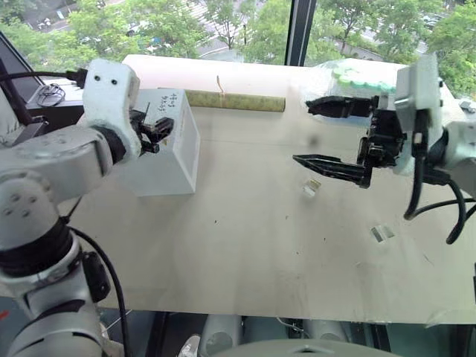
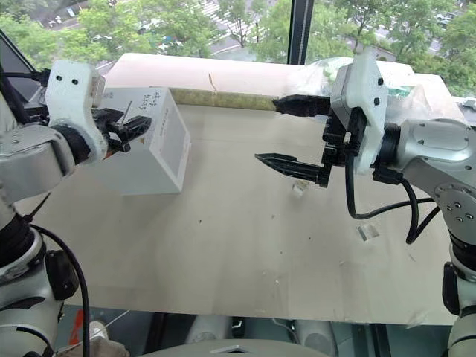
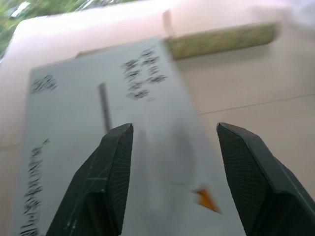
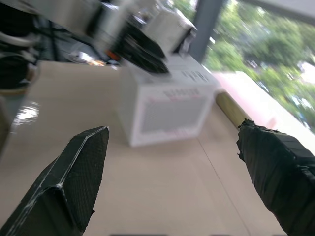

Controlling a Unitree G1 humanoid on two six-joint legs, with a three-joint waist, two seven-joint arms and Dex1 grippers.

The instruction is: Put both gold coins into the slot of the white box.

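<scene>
Left pincer (image 3: 170, 162) (fingers apart) over white box (image 3: 74, 147)

Head stereo pair looks down over table (image 1: 245, 245). Left wrist camera close above white box (image 3: 74, 123); right wrist camera faces it from afar.

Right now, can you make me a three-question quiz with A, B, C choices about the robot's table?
1. Where is the left gripper?
A. over the white box
B. on the roll
C. under the table
2. What colour is the box's small triangle?
A. blue
B. orange-gold
C. green
3. How are the right gripper's fingers?
A. wide apart
B. pinched shut
C. holding a cup

Answers: 1 A, its fingers hang above the box top by the slot. 2 B, seen between the left fingers. 3 A, with nothing between them.
</scene>
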